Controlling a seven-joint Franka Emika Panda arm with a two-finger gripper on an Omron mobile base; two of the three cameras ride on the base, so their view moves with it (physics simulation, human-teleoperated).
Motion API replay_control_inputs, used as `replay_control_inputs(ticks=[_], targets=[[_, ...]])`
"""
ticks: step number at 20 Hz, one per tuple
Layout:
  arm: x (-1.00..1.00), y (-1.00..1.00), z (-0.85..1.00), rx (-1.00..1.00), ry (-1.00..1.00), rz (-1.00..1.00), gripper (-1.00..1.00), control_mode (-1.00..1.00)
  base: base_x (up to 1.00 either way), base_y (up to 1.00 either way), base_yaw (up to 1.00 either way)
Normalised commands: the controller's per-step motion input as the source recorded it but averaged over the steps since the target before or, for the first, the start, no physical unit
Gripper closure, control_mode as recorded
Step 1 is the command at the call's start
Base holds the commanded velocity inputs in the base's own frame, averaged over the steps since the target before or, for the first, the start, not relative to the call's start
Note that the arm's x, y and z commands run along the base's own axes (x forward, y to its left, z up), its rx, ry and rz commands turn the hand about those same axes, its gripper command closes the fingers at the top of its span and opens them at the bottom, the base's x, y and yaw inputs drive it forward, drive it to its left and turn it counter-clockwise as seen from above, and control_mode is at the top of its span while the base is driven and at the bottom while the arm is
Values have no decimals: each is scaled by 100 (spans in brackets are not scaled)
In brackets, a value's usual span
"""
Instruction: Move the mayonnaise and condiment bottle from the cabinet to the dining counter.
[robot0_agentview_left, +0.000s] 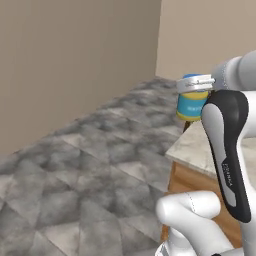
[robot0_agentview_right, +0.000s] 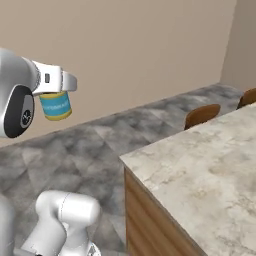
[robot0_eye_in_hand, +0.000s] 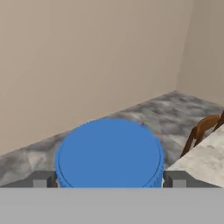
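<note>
Blue-lidded, the short round mayonnaise jar (robot0_agentview_right: 55, 105) with its blue and yellow label hangs in the air, clamped at the lid between the two fingers of the white tool (robot0_eye_in_hand: 109, 179). It is carried above the grey floor, near the corner of the beige marble table (robot0_agentview_right: 200, 170), not yet over it. Setting it down remains, and I judge the condiment bottle must follow.

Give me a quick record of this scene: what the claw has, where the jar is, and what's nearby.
claw: closed on the mayonnaise, fingers at either side of its blue lid
mayonnaise: held up in the air, upright, over the floor
counter: beige marble top on a wood base, to the robot's right, nothing set on the part in view
chairs: wooden backs showing at the counter's far side
placing: not yet done
</note>
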Motion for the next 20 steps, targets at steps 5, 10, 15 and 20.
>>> replay_control_inputs(ticks=[5, 10, 15, 20], targets=[[0, 0, 0, 0, 0, 0, 100, 100, 0, -13, -54], [0, 0, 0, 0, 0, 0, 100, 100, 0, -20, -53], [0, 0, 0, 0, 0, 0, 100, 100, 0, -20, -49], [0, 0, 0, 0, 0, 0, 100, 100, 1, -12, -46]])
